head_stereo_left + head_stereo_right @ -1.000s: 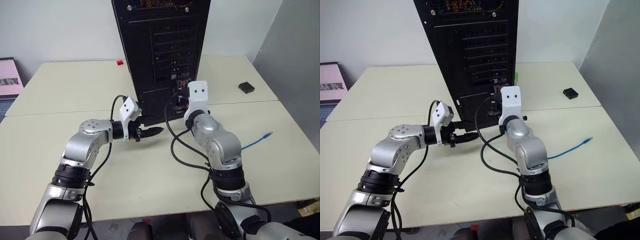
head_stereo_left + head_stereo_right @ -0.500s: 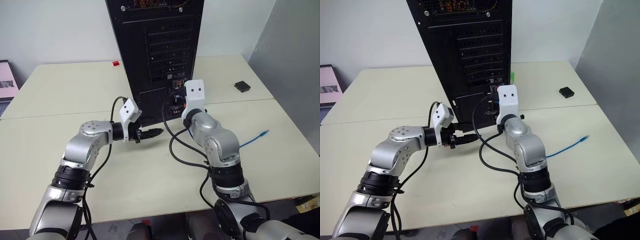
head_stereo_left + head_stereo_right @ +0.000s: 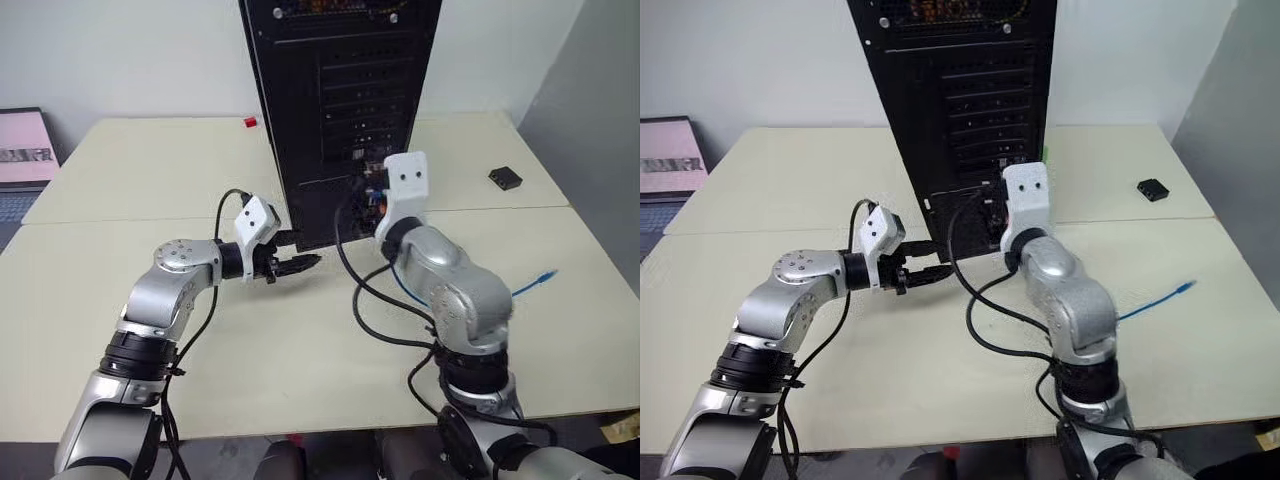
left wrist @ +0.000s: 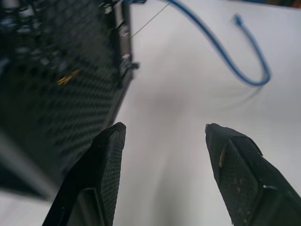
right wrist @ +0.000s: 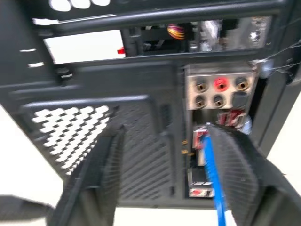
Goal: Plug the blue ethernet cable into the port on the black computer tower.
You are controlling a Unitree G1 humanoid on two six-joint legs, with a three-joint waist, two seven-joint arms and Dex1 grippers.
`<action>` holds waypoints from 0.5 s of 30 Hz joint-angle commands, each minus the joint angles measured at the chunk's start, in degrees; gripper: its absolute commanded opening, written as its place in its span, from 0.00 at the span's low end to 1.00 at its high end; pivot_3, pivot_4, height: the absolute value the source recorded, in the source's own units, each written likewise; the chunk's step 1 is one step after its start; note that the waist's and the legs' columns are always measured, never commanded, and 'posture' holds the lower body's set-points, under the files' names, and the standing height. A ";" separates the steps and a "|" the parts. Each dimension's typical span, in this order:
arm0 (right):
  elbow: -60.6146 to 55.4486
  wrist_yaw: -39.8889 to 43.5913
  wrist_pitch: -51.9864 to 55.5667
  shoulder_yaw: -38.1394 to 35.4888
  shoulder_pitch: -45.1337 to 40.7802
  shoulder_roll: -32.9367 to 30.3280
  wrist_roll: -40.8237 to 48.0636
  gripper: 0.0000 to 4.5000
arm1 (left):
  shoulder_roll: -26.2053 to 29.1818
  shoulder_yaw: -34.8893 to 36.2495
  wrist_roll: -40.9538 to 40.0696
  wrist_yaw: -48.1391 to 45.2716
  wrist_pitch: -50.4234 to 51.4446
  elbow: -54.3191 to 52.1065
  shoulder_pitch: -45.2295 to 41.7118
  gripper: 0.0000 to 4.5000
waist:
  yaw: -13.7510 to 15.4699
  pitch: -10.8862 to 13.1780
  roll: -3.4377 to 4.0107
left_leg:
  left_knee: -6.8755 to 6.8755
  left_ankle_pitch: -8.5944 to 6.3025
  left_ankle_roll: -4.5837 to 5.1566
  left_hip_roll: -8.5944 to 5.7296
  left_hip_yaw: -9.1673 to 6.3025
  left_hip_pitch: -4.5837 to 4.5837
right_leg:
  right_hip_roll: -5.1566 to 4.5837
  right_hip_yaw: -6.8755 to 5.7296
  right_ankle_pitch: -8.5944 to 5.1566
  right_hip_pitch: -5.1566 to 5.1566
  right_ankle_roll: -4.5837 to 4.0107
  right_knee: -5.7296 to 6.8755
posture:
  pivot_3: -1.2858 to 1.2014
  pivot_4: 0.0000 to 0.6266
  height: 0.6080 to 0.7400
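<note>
your right gripper sits close in front of the back of the black computer tower, fingers spread apart with nothing between them. the blue ethernet cable runs up between those fingers to the connector cluster, and its plug end looks seated at the port, just under the row of round sockets; you cannot tell from the blur how deep it sits. from there the cable drops behind your right arm and trails across the table, its free plug lying near the right edge.

your left gripper hovers low beside the tower's base, fingers parted and empty, pointing past the mesh grille toward the cable loop. a small black box lies well apart on the right.
</note>
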 commanded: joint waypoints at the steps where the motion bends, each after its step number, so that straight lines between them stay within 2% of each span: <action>1: -11.52 5.21 5.90 -3.86 2.54 -6.39 3.74 0.65 | 2.20 2.23 2.22 0.91 -2.06 -0.30 -1.16 0.64 | 0.36 0.01 -0.01 | 0.02 0.00 0.00 -0.01 0.00 0.00 | 0.04 -0.03 0.00 0.01 0.00 0.01 | 0.52 0.24 1.00; 4: -16.76 14.81 6.18 -7.49 7.02 -18.21 7.82 0.65 | 4.43 2.62 2.56 -1.75 -3.27 1.31 -2.55 0.64 | 0.83 0.03 -0.01 | 0.03 0.00 0.00 -0.04 -0.02 -0.03 | 0.03 -0.10 0.00 0.06 0.01 -0.07 | 0.52 0.24 1.00; 7: -17.59 22.20 4.25 -10.92 10.93 -27.22 11.24 0.65 | 5.98 2.57 1.82 -5.39 -3.50 3.15 -4.28 0.64 | 1.23 0.07 0.00 | 0.01 0.00 0.01 -0.07 -0.01 -0.08 | 0.03 -0.16 0.00 0.09 0.02 -0.27 | 0.52 0.24 1.00; 11: -15.54 29.59 -0.14 -15.66 14.47 -35.99 13.68 0.65 | 7.21 2.08 1.80 -9.56 -3.94 5.57 -6.94 0.64 | 1.35 0.13 -0.03 | -0.02 -0.02 0.03 -0.06 0.03 -0.10 | 0.07 -0.15 -0.01 0.08 0.02 -0.29 | 0.52 0.24 1.00; 15: -13.50 34.10 -2.84 -19.02 15.94 -41.59 15.62 0.65 | 7.76 2.01 2.06 -12.49 -4.44 6.83 -8.96 0.64 | 1.46 0.22 -0.08 | 0.02 -0.02 0.04 -0.07 0.05 -0.10 | 0.09 -0.14 0.00 0.09 0.02 -0.27 | 0.52 0.24 1.00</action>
